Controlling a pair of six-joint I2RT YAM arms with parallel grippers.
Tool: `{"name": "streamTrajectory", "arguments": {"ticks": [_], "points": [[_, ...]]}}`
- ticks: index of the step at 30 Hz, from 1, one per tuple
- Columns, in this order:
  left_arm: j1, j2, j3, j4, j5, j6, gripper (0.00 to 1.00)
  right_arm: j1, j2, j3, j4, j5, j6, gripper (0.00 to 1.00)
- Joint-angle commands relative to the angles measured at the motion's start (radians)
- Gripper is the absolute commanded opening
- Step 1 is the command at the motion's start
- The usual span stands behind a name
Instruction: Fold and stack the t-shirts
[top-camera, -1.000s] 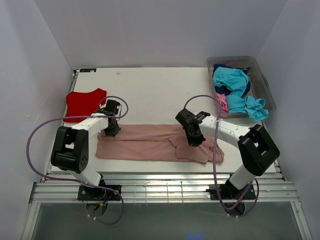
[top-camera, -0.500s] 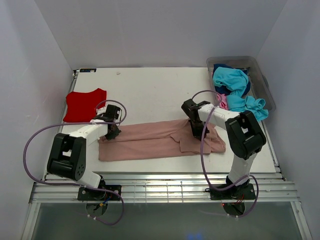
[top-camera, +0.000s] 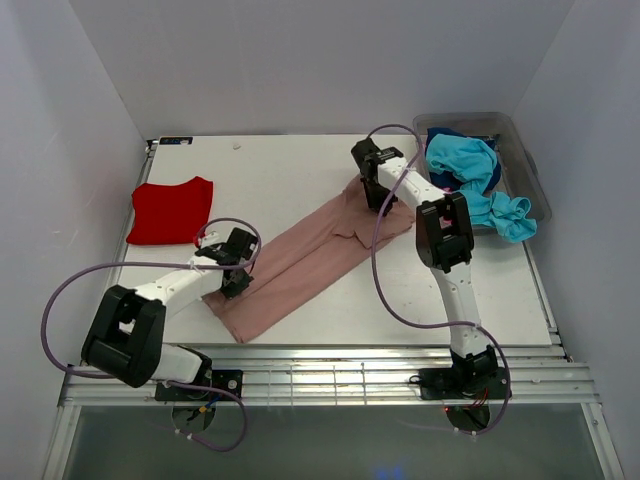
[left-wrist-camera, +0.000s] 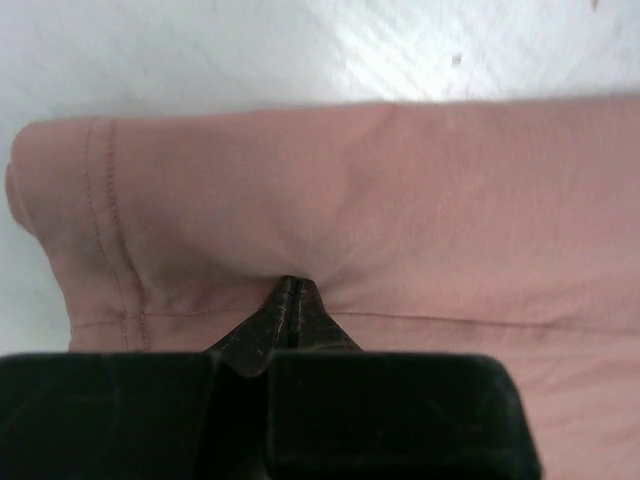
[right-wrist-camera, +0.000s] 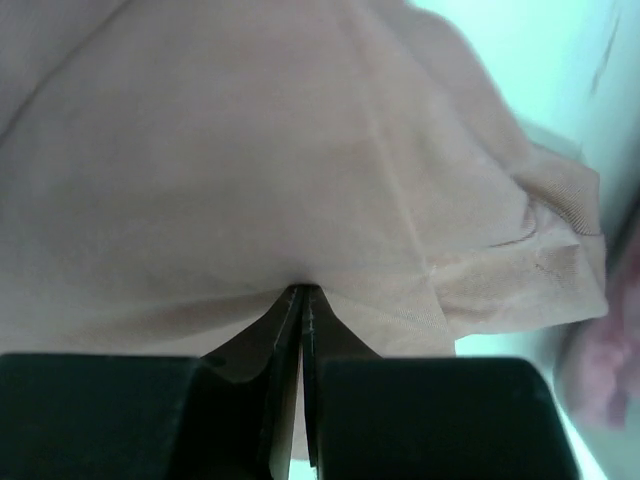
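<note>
Both jaws are pressed together, each nipping a pucker of the dusty-pink t-shirt (top-camera: 300, 262). On the left gripper (left-wrist-camera: 290, 288) the tips meet with no gap and the cloth bunches right at their point. The right gripper (right-wrist-camera: 302, 292) shows the same, with fabric gathered into the closed tips.

What changes over the last second is the shirt's heading. It was a long folded band lying across the near part of the table (top-camera: 290, 165), left to right. Now the right arm reaches out towards the far side, close to the clear bin (top-camera: 470, 116). It has carried its end of the band up there, while the left end has slid a little nearer to me. The band now runs diagonally from near-left to far-right, pulled fairly straight between the two grips.

I read this as turning the half-folded shirt for its next fold, so the folding is under way, not finished. The red t-shirt (top-camera: 170, 210) lies flat at the left edge, well apart, and the turquoise one (top-camera: 462, 158) sits in the bin.

From the left wrist, the cloth spreads ahead of the tips, its stitched hem to the left. From the right wrist, it fills the view ahead, a hemmed edge off to the right.
</note>
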Motion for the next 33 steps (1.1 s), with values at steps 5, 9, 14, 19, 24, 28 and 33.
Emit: {"name": "streamTrajectory", "arguments": {"ticks": [5,9,14,19,24,28,33], "points": [[-0.094,-0.139,-0.138,-0.223,0.187,-0.175,0.0,-0.043,0.084,0.152,0.192,-0.075,0.042,0.08],[-0.151,-0.215,-0.151,-0.162,0.259,-0.172,0.0,-0.069,0.07,0.11,0.374,-0.357,0.066,0.08],[-0.205,-0.22,-0.06,-0.059,0.29,-0.127,0.0,-0.078,0.062,0.153,0.502,-0.511,0.117,0.08],[-0.22,-0.203,0.104,-0.056,0.242,-0.087,0.0,-0.078,-0.132,0.06,0.591,-0.433,0.071,0.08],[-0.223,-0.189,0.233,-0.058,0.239,0.002,0.0,-0.078,-0.308,-0.02,0.558,-0.387,0.049,0.14],[-0.225,-0.16,0.205,-0.061,0.257,0.103,0.0,-0.063,-0.366,-0.042,0.412,-0.396,0.057,0.08],[-0.226,-0.111,0.106,-0.067,0.267,0.147,0.0,0.002,-0.381,-0.131,0.33,-0.358,0.02,0.08]]}}
